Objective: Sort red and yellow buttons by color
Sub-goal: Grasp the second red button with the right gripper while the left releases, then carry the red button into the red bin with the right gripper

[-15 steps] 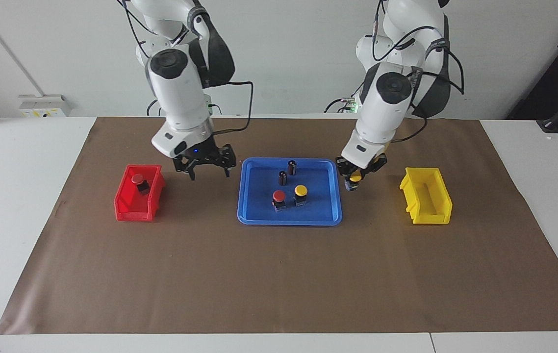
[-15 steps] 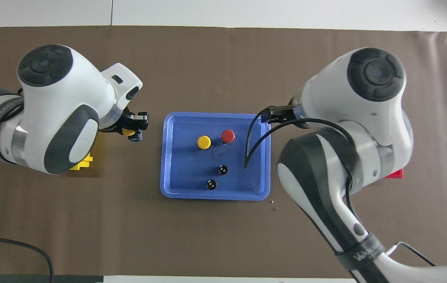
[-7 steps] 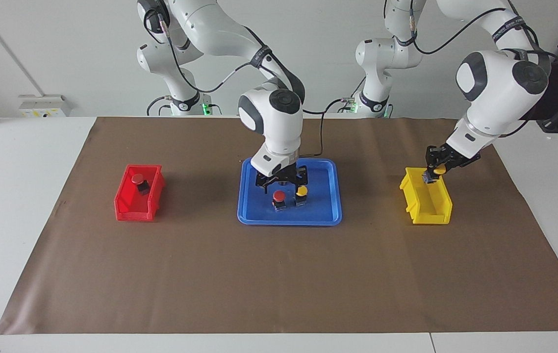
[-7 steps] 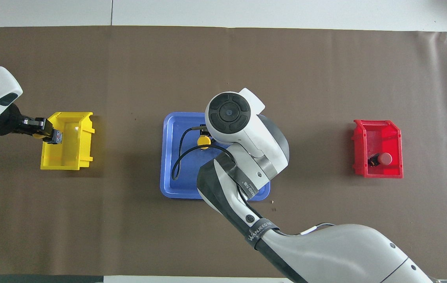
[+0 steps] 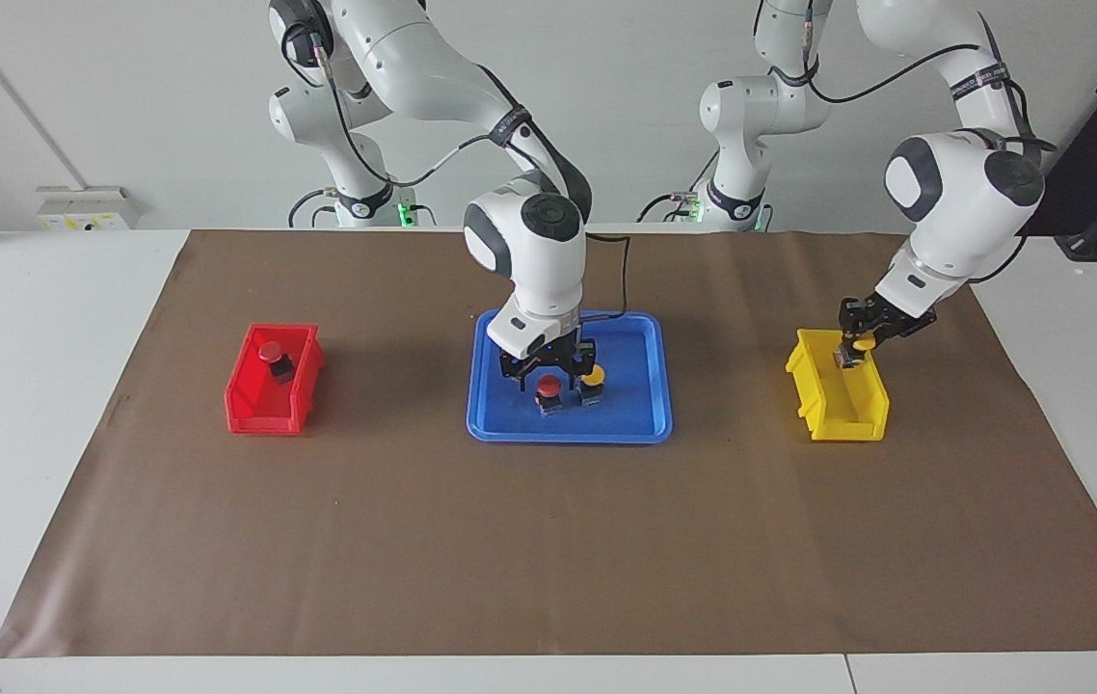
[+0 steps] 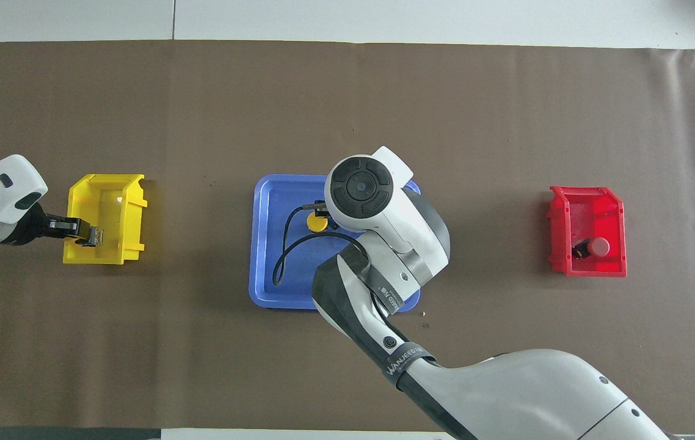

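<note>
My right gripper (image 5: 548, 372) is open and low over the blue tray (image 5: 568, 437), with its fingers just above a red button (image 5: 548, 387). A yellow button (image 5: 593, 377) stands right beside it in the tray and also shows in the overhead view (image 6: 317, 222). My left gripper (image 5: 855, 345) is shut on the other yellow button (image 5: 864, 339) and holds it in the mouth of the yellow bin (image 5: 838, 400). The other red button (image 5: 271, 353) lies in the red bin (image 5: 264, 410). In the overhead view my right arm hides the tray's red button.
The yellow bin (image 6: 103, 219) stands at the left arm's end of the brown mat and the red bin (image 6: 589, 231) at the right arm's end, with the tray (image 6: 260, 244) between them. My right gripper hides the two dark capless cylinders.
My right gripper has come down a long way to just above the tray's red button. My left gripper has lowered the yellow button into the yellow bin's opening.
</note>
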Motion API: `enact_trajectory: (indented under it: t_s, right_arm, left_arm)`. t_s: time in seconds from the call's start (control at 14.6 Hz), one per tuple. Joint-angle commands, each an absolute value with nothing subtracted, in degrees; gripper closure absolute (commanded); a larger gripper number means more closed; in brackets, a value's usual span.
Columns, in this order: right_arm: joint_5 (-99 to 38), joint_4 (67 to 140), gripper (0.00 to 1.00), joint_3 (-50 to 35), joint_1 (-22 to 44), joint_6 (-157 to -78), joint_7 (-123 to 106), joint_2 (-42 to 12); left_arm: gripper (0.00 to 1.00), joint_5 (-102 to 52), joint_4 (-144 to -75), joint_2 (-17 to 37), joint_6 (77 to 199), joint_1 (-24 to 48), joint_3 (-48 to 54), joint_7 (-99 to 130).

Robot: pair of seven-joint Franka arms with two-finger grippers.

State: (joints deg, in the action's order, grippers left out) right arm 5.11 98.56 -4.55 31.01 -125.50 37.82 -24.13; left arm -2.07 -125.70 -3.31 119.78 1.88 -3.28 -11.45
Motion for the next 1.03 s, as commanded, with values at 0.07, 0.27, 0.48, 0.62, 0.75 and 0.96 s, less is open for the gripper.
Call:
enact_trajectory:
  t_s: [0.07,0.27,0.48,0.62,0.75,0.96]
  right_arm:
    - [5.8,101.5,0.53,-4.9,30.4,-127.4,37.6,-22.1]
    - [5.4,97.8,0.87,-4.9,30.0,-125.1,37.5,-22.4]
    - [5.1,88.4,0.9,-4.8,29.4,-114.4,36.8,-23.6]
    - [5.0,91.3,0.9,-4.7,24.9,-109.6,30.5,-18.0]
    - [5.1,98.9,0.9,-4.7,18.7,-105.6,18.9,-9.1]
    - [5.0,107.6,0.9,-4.7,4.8,-104.8,-1.0,-1.6]
  left_arm:
    - [0.98,-2.5,-130.7,-4.9,124.1,2.4,-3.1,-11.4]
    - [0.98,-2.5,-134.5,-4.0,130.9,2.5,-3.0,-11.4]
    - [0.39,-2.5,-134.2,-3.6,131.0,2.5,-3.0,-11.6]
    - [0.29,-2.5,-132.4,-3.5,129.5,3.3,-3.0,-11.1]
    - [0.19,-2.5,-127.5,-3.4,124.2,3.7,-2.9,-9.3]
    - [0.0,-2.5,-114.6,-3.4,108.4,3.8,-2.9,-9.3]
